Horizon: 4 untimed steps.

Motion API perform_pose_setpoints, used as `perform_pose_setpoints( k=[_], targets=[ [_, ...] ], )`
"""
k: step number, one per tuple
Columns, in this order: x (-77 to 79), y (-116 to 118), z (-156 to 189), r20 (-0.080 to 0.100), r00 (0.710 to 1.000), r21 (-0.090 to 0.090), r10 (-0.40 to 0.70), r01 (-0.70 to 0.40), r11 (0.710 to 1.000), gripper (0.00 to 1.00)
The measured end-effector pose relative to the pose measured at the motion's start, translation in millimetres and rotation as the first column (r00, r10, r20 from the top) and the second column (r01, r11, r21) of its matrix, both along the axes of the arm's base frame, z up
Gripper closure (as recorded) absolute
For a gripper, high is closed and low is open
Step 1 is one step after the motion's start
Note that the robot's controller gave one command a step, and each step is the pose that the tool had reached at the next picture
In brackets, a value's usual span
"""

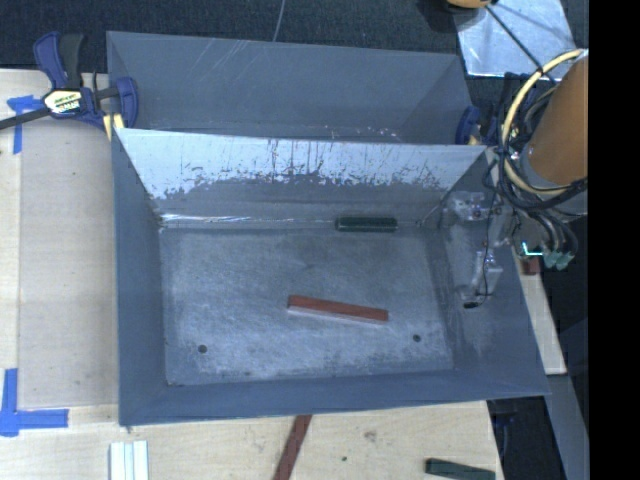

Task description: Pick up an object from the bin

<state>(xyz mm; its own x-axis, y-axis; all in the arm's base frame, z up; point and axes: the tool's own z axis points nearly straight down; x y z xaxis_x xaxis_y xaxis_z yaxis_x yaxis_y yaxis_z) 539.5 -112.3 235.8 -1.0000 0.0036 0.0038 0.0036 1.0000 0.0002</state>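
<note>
Near the middle of the bin's floor we see a flat red-brown bar. It is long and thin. It lies flat and a little slanted, with its right end a bit nearer the front of the bin. By the foot of the back wall, a little right of the middle, lies a short dark green stick. The bar and the stick are well apart and each lies alone.

The floor is grey metal, rubbed pale and dull. We see two small dark dots on it, one near the front left corner and one near the front right corner. All four walls slant outward. The back wall has many thin dark scratches running down it. The bin sits on a pale desk, and behind it the ground is dark.

At the right side, the gripper hangs over the slanted right wall, just past the edge of the floor. It points down and looks thin and silver. It is well to the right of the bar, and it is to the right of the stick and nearer the front. We cannot tell if the gripper is open or closed. The arm comes in from the right above it. It has an orange cover, and black and yellow cables loop around that.
</note>
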Motion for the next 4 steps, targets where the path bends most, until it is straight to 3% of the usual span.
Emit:
perform_pose_setpoints(
  k=[1, 2, 3, 4],
  targets=[
    [1.6, 0, 4, 0.008, 1.0, -0.001, 0.003, -0.003, 1.0, 0.0],
    [1.4, 11, -39, 0.015, 0.999, -0.003, 0.051, -0.051, 0.999, 0.0],
    [1.1, 41, -100, 0.011, 0.999, -0.002, 0.034, -0.034, 0.999, 0.0],
    [-6.7, 80, -135, 0.002, 1.0, 0.0, 0.009, -0.009, 1.0, 0.0]
  ],
)
